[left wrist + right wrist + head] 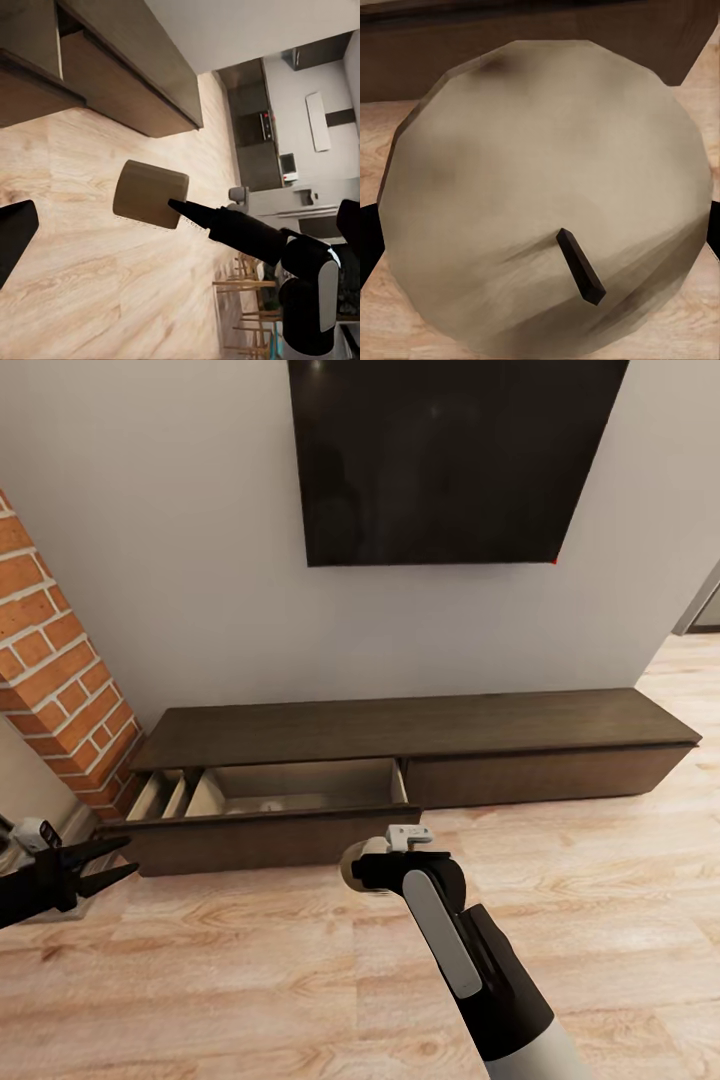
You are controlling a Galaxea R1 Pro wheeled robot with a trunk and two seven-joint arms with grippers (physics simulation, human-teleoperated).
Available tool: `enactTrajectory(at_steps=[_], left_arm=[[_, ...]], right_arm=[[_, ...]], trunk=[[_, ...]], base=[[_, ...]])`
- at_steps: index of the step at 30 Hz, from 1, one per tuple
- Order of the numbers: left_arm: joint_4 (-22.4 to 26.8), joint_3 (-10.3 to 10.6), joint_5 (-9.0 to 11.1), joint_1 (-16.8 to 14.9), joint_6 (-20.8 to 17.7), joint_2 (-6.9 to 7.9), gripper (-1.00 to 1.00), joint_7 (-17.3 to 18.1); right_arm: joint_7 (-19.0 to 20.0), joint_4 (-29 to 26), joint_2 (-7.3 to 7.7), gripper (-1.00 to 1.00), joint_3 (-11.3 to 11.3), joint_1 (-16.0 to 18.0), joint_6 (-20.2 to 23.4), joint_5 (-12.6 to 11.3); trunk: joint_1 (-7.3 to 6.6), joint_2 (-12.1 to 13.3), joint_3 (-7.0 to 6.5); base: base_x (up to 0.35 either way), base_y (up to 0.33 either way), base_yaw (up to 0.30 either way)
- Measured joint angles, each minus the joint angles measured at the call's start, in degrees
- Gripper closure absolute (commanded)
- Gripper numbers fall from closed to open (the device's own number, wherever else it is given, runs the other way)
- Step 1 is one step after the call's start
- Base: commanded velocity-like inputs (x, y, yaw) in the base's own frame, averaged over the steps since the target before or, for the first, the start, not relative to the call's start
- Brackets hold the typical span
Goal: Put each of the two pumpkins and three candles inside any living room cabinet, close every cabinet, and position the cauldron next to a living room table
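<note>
The right gripper (362, 872) hung over the wooden floor (250, 980) just in front of the cabinet (420, 725), clamped on a tan candle (547, 187). In the right wrist view the candle's flat top and dark wick (580, 265) faced the camera, with the black fingers showing at either side of the body, pressed against it. In the left wrist view the same candle (148, 193) appeared as a stubby cylinder with one dark finger (217, 223) lying along its side. The cabinet's left drawer (270, 800) stood pulled open, its front panel just ahead of the held candle, and a pale shape lay inside that was too dim to name. The left gripper (100, 865) hovered well apart near the brick pillar (60, 670), its jaws spread and holding nothing. A dark screen (450, 455) hung on the wall above the cabinet.
</note>
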State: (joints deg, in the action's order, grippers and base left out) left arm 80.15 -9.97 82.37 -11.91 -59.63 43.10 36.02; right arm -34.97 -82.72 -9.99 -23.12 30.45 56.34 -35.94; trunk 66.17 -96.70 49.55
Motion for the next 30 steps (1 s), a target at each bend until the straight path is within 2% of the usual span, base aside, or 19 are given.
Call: enactTrajectory(at_steps=[8, 12, 19, 22, 23, 24, 25, 27, 28, 29, 30], left_arm=[[0.0, 0.0, -0.3, 0.0, 0.0, 0.03, -1.0, 0.0], [0.0, 0.0, -0.3, 0.0, 0.0, 0.05, -1.0, 0.0], [0.0, 0.0, -0.4, 0.0, 0.0, -0.11, -1.0, 0.1], [0.0, 0.0, -0.4, 0.0, 0.1, -0.24, -1.0, 0.0], [0.0, 0.1, -0.4, 0.0, 0.1, -0.27, -1.0, 0.1], [0.0, 0.1, -0.4, 0.0, 0.2, -0.29, -1.0, 0.1], [0.0, 0.1, -0.4, 0.0, 0.2, -0.3, -1.0, 0.1], [0.0, 0.1, -0.3, 0.0, 0.2, -0.3, -1.0, 0.1], [0.0, 0.1, -0.4, 0.0, 0.2, -0.31, -1.0, 0.1], [0.0, 0.1, -0.4, 0.0, 0.2, -0.31, -1.0, 0.1], [0.0, 0.1, -0.4, 0.0, 0.2, -0.31, -1.0, 0.1]], right_arm=[[0.1, -0.1, 0.01, 1.0, 0.1, 0.0, -0.1, -0.6], [0.1, -0.1, 0.01, 1.0, 0.3, 0.0, 0.0, -3.4], [0.1, -1.2, 0.0, 1.0, 0.6, 0.0, 0.3, -3.8], [0.0, -2.1, 0.0, 1.0, 0.8, 0.7, 0.4, -5.0], [-0.1, -2.4, 0.0, 1.0, 1.1, 1.7, 0.8, -6.0], [-0.3, -2.3, 0.0, 1.0, 1.6, 4.2, 1.6, -8.5], [-0.7, -1.7, 0.0, 1.0, 2.6, 8.1, 2.1, -10.5], [-1.6, 1.6, 0.01, 1.0, 4.9, 13.3, 2.7, -11.5], [-2.1, 5.4, 0.02, 1.0, 6.4, 16.9, 2.8, -13.7], [-2.4, 7.5, 0.0, 1.0, 7.1, 20.0, 2.8, -14.5], [-2.6, 12.9, 0.0, 1.0, 7.7, 23.8, 2.6, -16.9]], trunk=[[0.01, 0.0, 0.0], [0.01, 0.0, 0.0], [0.03, 0.0, 0.0], [0.03, 0.0, 0.0], [0.03, 0.0, 0.0], [0.04, 0.0, 0.0], [0.04, 0.0, 0.01], [0.03, 0.0, 0.0], [0.04, 0.0, 0.01], [0.02, 0.0, 0.0], [0.02, 0.0, 0.0]], base=[[0.266, 0.216, 0.0], [0.196, 0.247, 0.0], [0.07, 0.042, 0.0], [0.004, 0.002, -0.009], [0.001, 0.001, -0.01], [0.001, 0.0, -0.005], [0.0, 0.0, -0.003], [0.037, 0.0, -0.002], [0.084, 0.0, -0.001], [0.119, 0.0, 0.0], [0.146, 0.0, 0.0]])
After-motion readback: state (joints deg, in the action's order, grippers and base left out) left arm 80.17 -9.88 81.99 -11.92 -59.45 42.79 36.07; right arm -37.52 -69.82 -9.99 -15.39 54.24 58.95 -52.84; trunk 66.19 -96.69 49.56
